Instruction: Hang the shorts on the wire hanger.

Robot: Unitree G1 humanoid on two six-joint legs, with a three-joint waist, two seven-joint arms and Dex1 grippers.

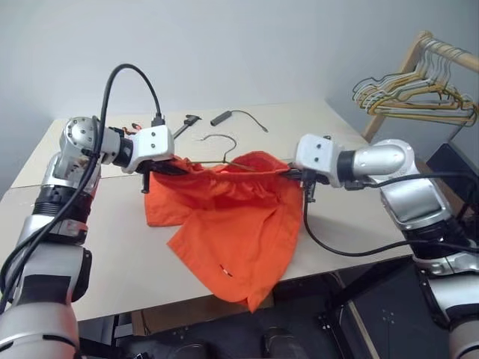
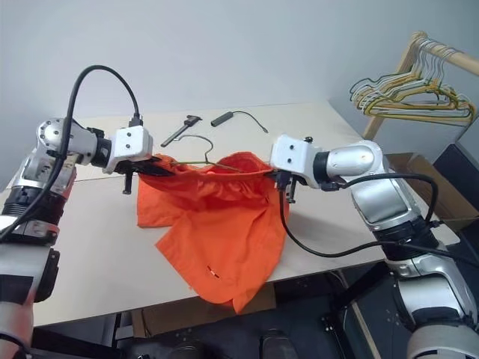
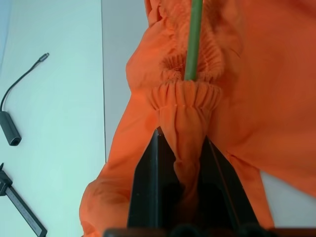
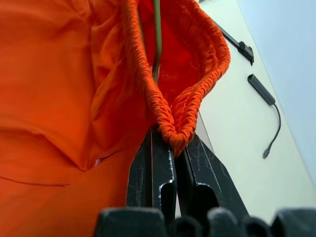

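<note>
Both claws are clamped on the waistband, one at each end. From the head's left eye view, the left claw [image 1: 166, 166] and the right claw [image 1: 293, 173] hold the shorts [image 1: 232, 224] stretched between them above the counter [image 1: 105, 239], the legs trailing down over its front edge. The wire hanger [image 1: 218, 149] sits with its hook rising behind the waistband and its bar seemingly tucked inside the cloth. A black tool [image 1: 184, 125] and a small cabled adapter [image 1: 221, 117] lie further back; a bunch of hangers [image 1: 419, 93] waits on the rack at the right.

The left wrist view adds what the head cannot show: both fingers [image 3: 148, 187] pinched shut on a gathered fold of elastic, with a thin rod, most likely the hanger, running straight into the waistband beyond.

The right wrist view shows the same at the other end, fingers [image 4: 153, 173] closed on the very lip of the band.

That shallow bite looks to me like the weak spot: stretch harder and the elastic could snap out. The hanger itself is gripped by neither claw, so tilting the cloth might let it slide free.
</note>
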